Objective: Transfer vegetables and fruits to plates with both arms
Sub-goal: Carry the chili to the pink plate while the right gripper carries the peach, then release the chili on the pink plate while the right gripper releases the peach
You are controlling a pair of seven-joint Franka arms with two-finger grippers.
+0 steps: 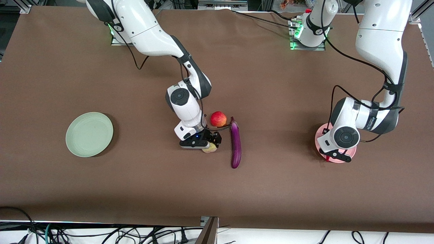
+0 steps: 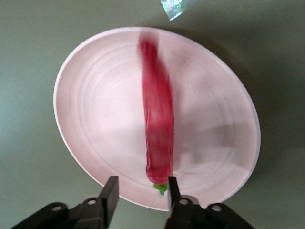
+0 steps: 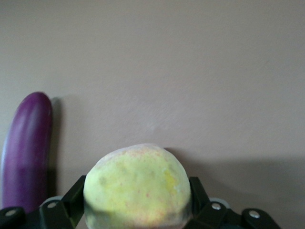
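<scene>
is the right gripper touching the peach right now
Touching. In the right wrist view the right gripper has one finger pressed against each flank of the peach, with no gap showing.

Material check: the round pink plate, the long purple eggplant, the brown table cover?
Round pink plate: probably matte plastic, faint concentric rings, fine speckles, no glare. Long purple eggplant: smooth glossy skin with a highlight streak; whether real or a plastic replica is unclear. Brown table cover: looks like matte fabric or felt, with soft creases and no reflections.
</scene>
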